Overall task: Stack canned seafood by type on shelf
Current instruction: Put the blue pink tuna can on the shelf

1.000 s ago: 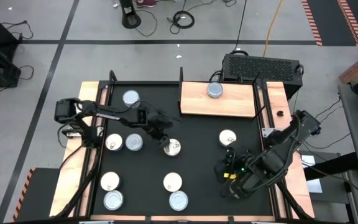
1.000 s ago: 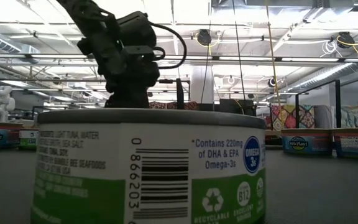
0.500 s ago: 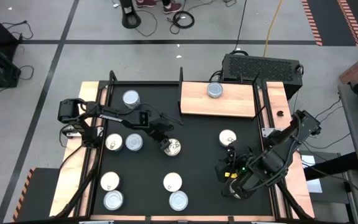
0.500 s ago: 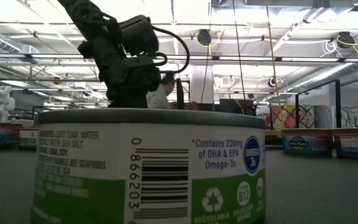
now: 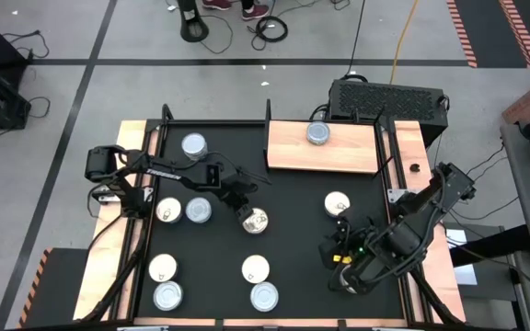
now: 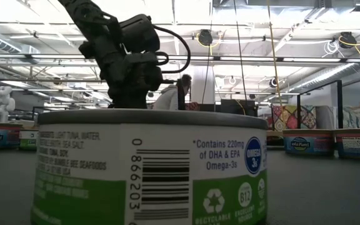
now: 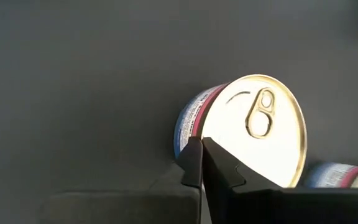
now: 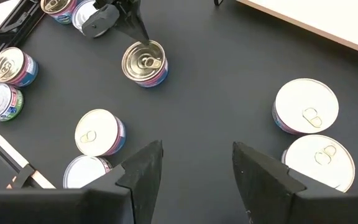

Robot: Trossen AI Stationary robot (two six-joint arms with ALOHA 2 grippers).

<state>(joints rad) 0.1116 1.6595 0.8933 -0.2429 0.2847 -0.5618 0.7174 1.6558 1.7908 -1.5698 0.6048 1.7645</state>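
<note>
From above, the left gripper (image 5: 243, 211) has slid down beside the gold-topped can (image 5: 254, 220) mid-table, well short of the shelf (image 5: 321, 147), where one silver-topped tin (image 5: 317, 134) already sits. Its wrist view shows the fingers (image 7: 199, 163) snapped together against the can's rim with nothing between them, so I'd call that a missed grab needing another try. The right gripper (image 8: 194, 171) hangs half-open and empty.

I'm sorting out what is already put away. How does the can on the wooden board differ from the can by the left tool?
The can on the board sits on the shelf, with no arm near; the can by the left tool stands on the black table top, and the shut left tool is at its rim. The first looks grey-blue on top, the second shiny gold with a pull ring. Both are short, round and upright.
</note>
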